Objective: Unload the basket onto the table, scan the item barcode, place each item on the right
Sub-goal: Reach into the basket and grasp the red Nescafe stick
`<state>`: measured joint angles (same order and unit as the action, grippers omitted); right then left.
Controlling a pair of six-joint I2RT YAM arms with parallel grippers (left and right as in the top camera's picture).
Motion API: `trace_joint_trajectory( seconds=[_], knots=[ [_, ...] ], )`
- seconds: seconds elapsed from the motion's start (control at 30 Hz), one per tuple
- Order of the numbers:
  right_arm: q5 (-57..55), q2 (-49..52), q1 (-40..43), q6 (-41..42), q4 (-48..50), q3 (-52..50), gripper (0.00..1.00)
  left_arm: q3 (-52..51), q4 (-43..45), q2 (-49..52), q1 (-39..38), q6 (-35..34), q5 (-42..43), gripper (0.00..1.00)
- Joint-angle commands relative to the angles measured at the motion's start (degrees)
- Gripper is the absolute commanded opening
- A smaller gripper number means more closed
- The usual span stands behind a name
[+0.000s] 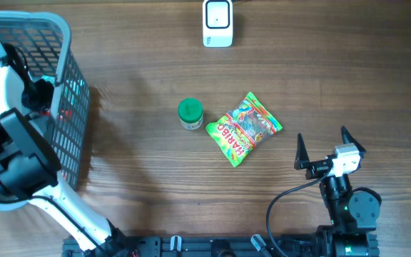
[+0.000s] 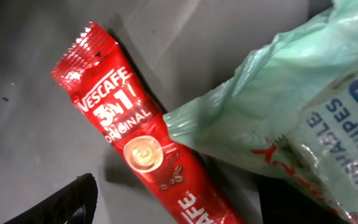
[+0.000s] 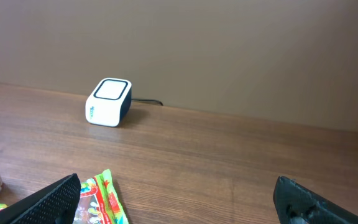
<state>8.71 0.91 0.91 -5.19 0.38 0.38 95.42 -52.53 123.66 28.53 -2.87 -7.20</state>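
Wooden worktop (image 1: 134, 200), brown, with grain running side to side. Scanner (image 1: 217, 21): small box with rounded corners, white with dark sides, at the middle of the far edge; a thin dark cable (image 3: 148, 101) runs from its back along the wall. Jar (image 1: 190, 113): short, round, with a green lid, upright near the worktop's centre. Candy bag (image 1: 244, 128): glossy, crinkled film in bright green, red and yellow, lying flat and askew just to the right of the jar without touching it. Neither of them blocks the scanner's face. Basket (image 1: 56, 28): pale plastic lattice with a smooth rim, at the far left corner. Contents: a red coffee sachet (image 2: 135, 143), a long narrow stick with a serrated end, lying flat on the grey floor, and a pack of wipes (image 2: 291, 124) in wrinkled pale green film, its corner overlapping the sachet. Left gripper (image 1: 45, 96): lowered inside the basket above these two. Only one dark finger (image 2: 61, 205) shows, clear of the sachet, but the jaws are mostly open; whether they are moving I cannot tell. Right gripper (image 1: 322, 137): near the front right corner, jaws spread wide, holding nothing, pointed towards the scanner.
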Motion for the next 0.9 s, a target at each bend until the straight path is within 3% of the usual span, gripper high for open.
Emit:
trace_joint_trajectory(
  seconds=[0.0, 0.03, 0.07, 0.27, 0.47, 0.73, 0.77, 0.8, 0.83, 0.87],
  knots=[
    [-0.42, -0.33, -0.26, 0.81, 0.17, -0.09, 1.0, -9.46, 5.29, 2.05, 0.24, 1.4, -0.57, 0.64],
    [-0.42, -0.33, -0.26, 0.83, 0.17, -0.09, 1.0, -11.56, 6.82, 2.05, 0.24, 1.4, -0.57, 0.29],
    [-0.42, -0.33, -0.26, 0.81, 0.17, -0.09, 1.0, -12.5, 7.39, 2.05, 0.24, 1.4, -0.55, 0.05],
    [-0.42, -0.33, -0.26, 0.81, 0.17, -0.09, 1.0, -9.86, 1.05, 0.72, 0.33, 4.09, -0.42, 0.04],
    [-0.42, -0.33, -0.26, 0.81, 0.17, -0.09, 1.0, 5.29, -6.43, -12.92, 0.72, -6.69, -1.42, 0.04],
    [-0.42, -0.33, -0.26, 0.83, 0.17, -0.09, 1.0, 6.27, -4.83, -32.81, 0.74, -12.52, 0.04, 0.04],
    [-0.42, -0.33, -0.26, 0.79, 0.17, -0.09, 1.0, 6.27, -5.49, -33.16, 0.85, -12.7, 0.09, 0.13],
    [-0.42, -0.33, -0.26, 0.83, 0.17, -0.09, 1.0, 6.03, -6.82, -32.85, 0.83, -12.83, 0.09, 0.43],
    [-0.42, -0.33, -0.26, 0.81, 0.17, -0.09, 1.0, 4.31, -7.67, -31.58, 0.83, -12.81, 0.09, 1.0],
    [-0.42, -0.33, -0.26, 0.83, 0.17, -0.09, 1.0, 1.29, -7.34, -30.01, 0.85, -12.5, 0.07, 1.0]
  ],
)
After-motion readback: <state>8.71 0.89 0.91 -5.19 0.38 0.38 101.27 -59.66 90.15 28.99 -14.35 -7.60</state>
